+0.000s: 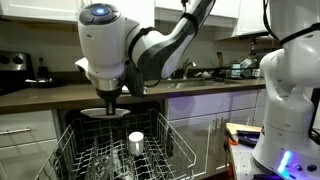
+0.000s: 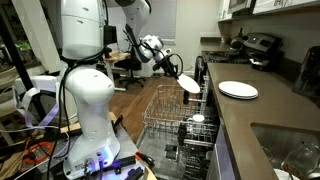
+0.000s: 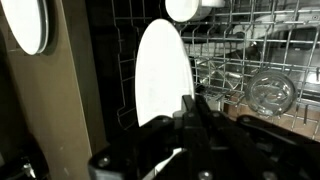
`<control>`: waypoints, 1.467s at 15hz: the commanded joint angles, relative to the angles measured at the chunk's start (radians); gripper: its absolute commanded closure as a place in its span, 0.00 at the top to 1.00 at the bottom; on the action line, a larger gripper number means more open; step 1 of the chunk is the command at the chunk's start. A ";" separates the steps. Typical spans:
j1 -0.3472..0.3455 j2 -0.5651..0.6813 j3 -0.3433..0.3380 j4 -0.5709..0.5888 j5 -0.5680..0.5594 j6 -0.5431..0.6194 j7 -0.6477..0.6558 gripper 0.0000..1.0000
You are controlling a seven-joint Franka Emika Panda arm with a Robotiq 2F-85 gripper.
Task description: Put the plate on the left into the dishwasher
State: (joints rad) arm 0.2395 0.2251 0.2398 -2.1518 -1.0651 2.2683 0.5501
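Jaws: we see them closed tight on the lower edge of the plate, with no gap showing in the wrist view.
Gripper: it points down toward the dishwasher in both exterior views, and the white arm reaches in from above.
Plate: white and round, held on edge in the jaws, hanging over the pulled-out rack on the side close to the counter. We cannot tell whether its rim touches the wires.
Rack: grey wire, drawn fully out of the dark interior, with rows of upright tines just beside the plate in the wrist view.
In the rack: a white cup stands near the counter side, apart from the plate. A clear glass lies among the wires further along.
In the way: the tines and the cup are the things nearest the plate.
On the counter: a stack of plates, also white, lies flat, well apart from the gripper.
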 commanded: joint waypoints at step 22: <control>0.017 0.016 -0.021 0.000 0.006 0.001 -0.004 0.05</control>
State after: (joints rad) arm 0.2418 0.2424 0.2338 -2.1519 -1.0650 2.2684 0.5507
